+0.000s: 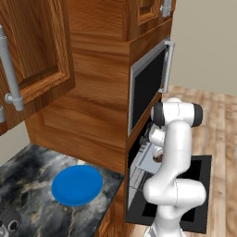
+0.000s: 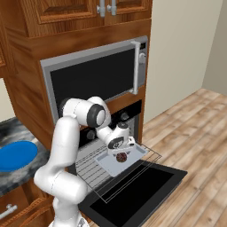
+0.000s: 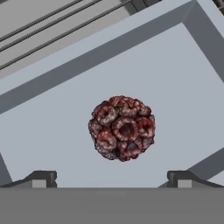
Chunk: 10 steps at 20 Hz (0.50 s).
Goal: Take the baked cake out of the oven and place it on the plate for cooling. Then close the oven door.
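Gripper spread wide, holding nothing, poised over the cake. Cake sits near the middle of the grey tray, which is pulled out on the rack over the open oven door. Step in hand: the grasp. Judgement: descend straight, keeping the cake centred between the fingertips, stop short of the tray, close gently as the lump may crumble. Plate waits on the counter, near its front edge.
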{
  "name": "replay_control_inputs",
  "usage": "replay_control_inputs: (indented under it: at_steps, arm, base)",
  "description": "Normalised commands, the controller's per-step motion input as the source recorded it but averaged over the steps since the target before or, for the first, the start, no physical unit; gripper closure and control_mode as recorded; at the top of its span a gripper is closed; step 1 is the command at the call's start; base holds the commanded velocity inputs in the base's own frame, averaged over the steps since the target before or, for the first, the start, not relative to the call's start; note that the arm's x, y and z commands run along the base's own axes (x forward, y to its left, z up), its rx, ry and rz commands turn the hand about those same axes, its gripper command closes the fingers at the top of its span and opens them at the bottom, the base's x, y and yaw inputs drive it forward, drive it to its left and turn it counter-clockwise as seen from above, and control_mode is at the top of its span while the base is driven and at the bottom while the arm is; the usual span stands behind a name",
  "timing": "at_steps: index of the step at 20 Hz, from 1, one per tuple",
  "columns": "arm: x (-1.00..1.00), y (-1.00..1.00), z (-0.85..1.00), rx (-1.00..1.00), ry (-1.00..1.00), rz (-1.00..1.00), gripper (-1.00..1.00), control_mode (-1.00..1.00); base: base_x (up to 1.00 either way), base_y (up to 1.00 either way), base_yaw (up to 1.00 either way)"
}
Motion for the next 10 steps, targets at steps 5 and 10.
replay_control_inputs:
  at_steps: [5, 10]
  arm:
    - [0.02, 0.02, -0.4, 0.0, 0.0, 0.0, -1.0, -1.0]
    - [0.01, 0.03, -0.36, 0.0, -0.01, 0.0, -1.0, -1.0]
  base:
    - [0.0, 0.0, 0.0]
    - [0.0, 0.0, 0.0]
